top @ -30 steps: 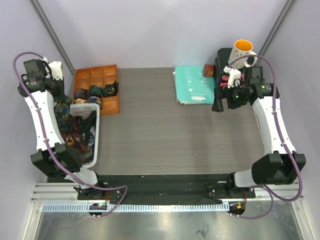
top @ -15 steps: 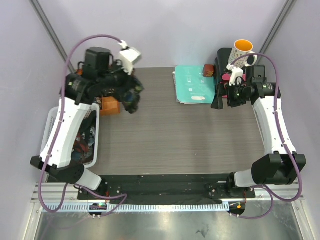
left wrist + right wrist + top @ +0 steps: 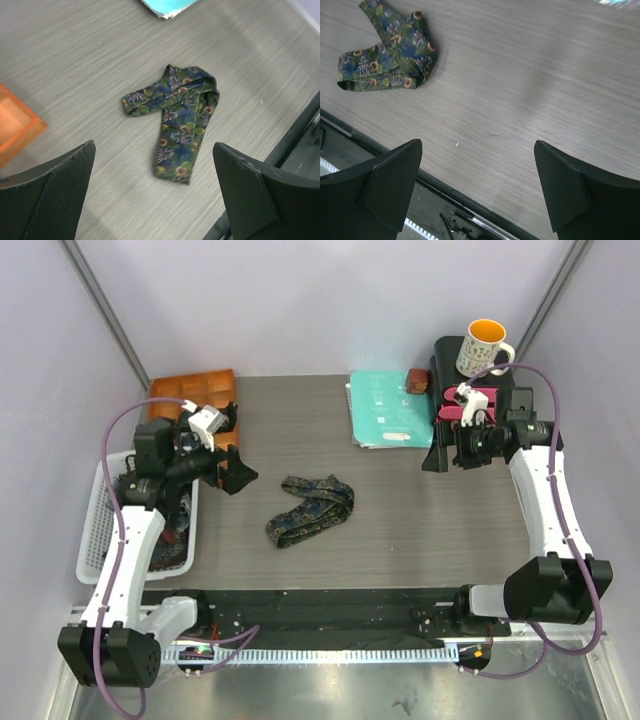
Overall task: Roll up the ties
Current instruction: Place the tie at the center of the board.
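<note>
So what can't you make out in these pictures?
Top view: the left arm covers part of the white basket; its ties can't be counted.
It also hides the orange tray's near compartments.
Left wrist view: the top edge cuts off the teal folder.
Floral tie: folded over itself, lower layers hidden.

White arms [image 3: 132,540] with black joints, purple cables [image 3: 108,445], and a black left gripper [image 3: 154,147].

My gripper [image 3: 476,145] hangs with its jaws spread wide and nothing between them, my two dark fingers [image 3: 380,195] framing the bottom corners. Beneath me lies the grey wood-grain table [image 3: 535,85]. At the upper left, well apart from me, a tie [image 3: 387,62] lies folded over itself, dark blue-green with leaves and orange-brown blossoms. The table's black edge [image 3: 450,192] runs diagonally across the lower left
</note>
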`<state>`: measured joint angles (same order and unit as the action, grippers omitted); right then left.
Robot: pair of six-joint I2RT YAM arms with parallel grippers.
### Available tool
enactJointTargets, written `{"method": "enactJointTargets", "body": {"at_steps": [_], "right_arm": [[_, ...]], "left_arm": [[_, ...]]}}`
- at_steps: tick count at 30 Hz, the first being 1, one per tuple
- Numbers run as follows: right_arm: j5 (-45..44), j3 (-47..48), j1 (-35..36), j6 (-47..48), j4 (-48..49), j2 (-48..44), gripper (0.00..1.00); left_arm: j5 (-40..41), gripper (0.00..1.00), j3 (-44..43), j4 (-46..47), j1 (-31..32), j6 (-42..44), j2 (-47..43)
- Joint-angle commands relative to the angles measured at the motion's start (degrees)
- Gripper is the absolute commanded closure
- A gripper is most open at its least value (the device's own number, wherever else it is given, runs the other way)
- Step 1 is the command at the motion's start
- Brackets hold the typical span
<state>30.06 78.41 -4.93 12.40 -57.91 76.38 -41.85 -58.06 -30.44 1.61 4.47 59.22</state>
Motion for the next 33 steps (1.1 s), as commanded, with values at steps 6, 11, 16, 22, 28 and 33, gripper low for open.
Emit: {"method": "enactJointTargets", "body": {"at_steps": [6, 11, 16, 22, 28, 33], "right_arm": [[5.5, -11.3, 7.2, -8.1, 16.1, 2.4, 0.00], [5.9, -13.4, 13.5, -12.3, 25.4, 7.0, 0.05], [-2.2, -12.1, 22.8, -9.3, 32.2, 12.4, 0.06], [-12.6, -0.7, 36.3, 0.5, 34.9, 22.2, 0.08], [-17.7, 9.8, 45.3, 1.6, 36.9, 36.6, 0.14], [-16.6, 15.4, 48.3, 2.9, 38.0, 44.0, 0.15]], "left_arm": [[-3.7, 0.02, -13.7, -22.8, 1.7, 30.4, 9.7], [11.4, 0.12, -11.9, -15.4, 15.2, 31.6, 18.1], [8.7, 0.15, -14.3, -13.5, 14.0, 32.0, 25.3], [-5.1, 0.15, -11.6, -6.8, -0.7, 17.5, 23.7], [0.5, 0.14, -7.4, -1.6, -5.5, 12.1, 16.5], [0.5, 0.14, -5.4, -2.3, -7.9, 12.2, 14.1]]}}
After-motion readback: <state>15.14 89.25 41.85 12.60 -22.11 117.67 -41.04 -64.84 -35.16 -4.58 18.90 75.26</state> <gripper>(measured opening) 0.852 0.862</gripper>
